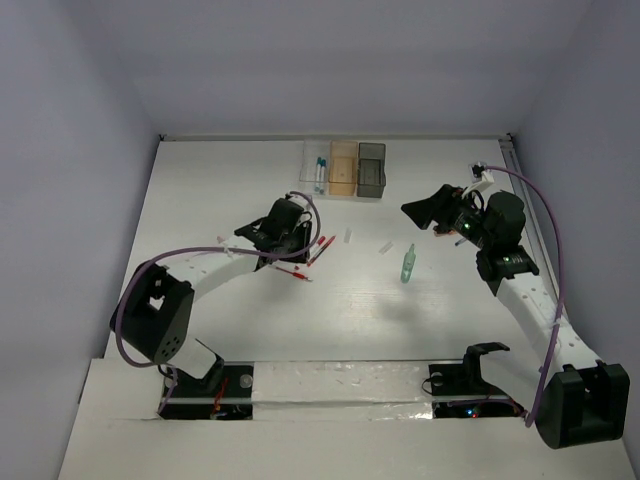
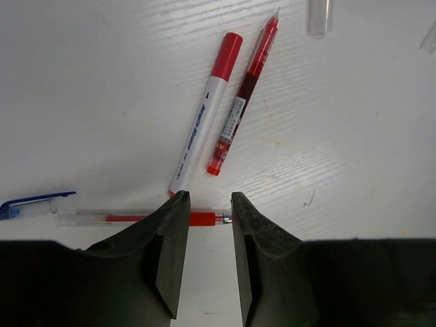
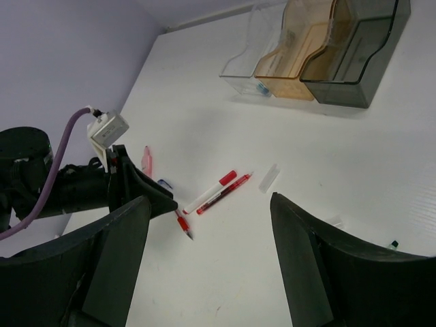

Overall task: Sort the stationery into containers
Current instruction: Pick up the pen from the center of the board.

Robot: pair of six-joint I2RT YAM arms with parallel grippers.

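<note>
Three red pens (image 2: 235, 102) lie by the left end effector (image 2: 208, 197).

Print shows on two things, both in the left wrist view. The white marker (image 2: 201, 117) with the red cap carries a line of blue slanted lettering along its barrel. It looks like two words, running lengthwise from near the cap toward the tip, but the letters are too blurred to read for certain. A small dark triangle stands on the barrel just below the cap. The red pen (image 2: 243, 93) just beside it has a pale label round its lower half, with rows of tiny dark print. That print is too small to read. In the top and right wrist views both are too small for any lettering to show.
</note>
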